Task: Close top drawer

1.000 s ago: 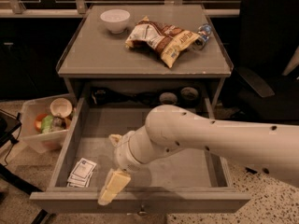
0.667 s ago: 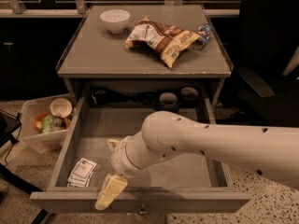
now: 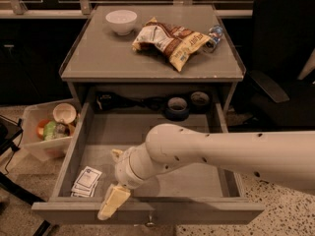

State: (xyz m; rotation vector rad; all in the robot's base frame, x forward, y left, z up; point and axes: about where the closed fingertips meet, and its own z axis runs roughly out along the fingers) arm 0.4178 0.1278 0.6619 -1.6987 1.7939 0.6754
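The top drawer (image 3: 147,211) of the grey cabinet is pulled far out toward me. Its front panel runs along the bottom of the view, with a small metal knob (image 3: 149,223) at its centre. My gripper (image 3: 112,203) hangs at the front edge of the drawer, left of the knob, its cream fingertip reaching down over the front panel. My white arm (image 3: 221,154) crosses over the drawer from the right. Inside the drawer lie small paper packets (image 3: 86,181) at the front left and rolls of tape (image 3: 177,107) at the back.
On the cabinet top (image 3: 98,58) stand a white bowl (image 3: 121,21), a chip bag (image 3: 170,41) and a small bottle (image 3: 213,36). A clear bin (image 3: 47,127) with cups sits on the floor at the left. A dark chair (image 3: 280,82) stands at the right.
My gripper has moved down and a little left, still at the drawer's front edge. The drawer has not visibly moved.
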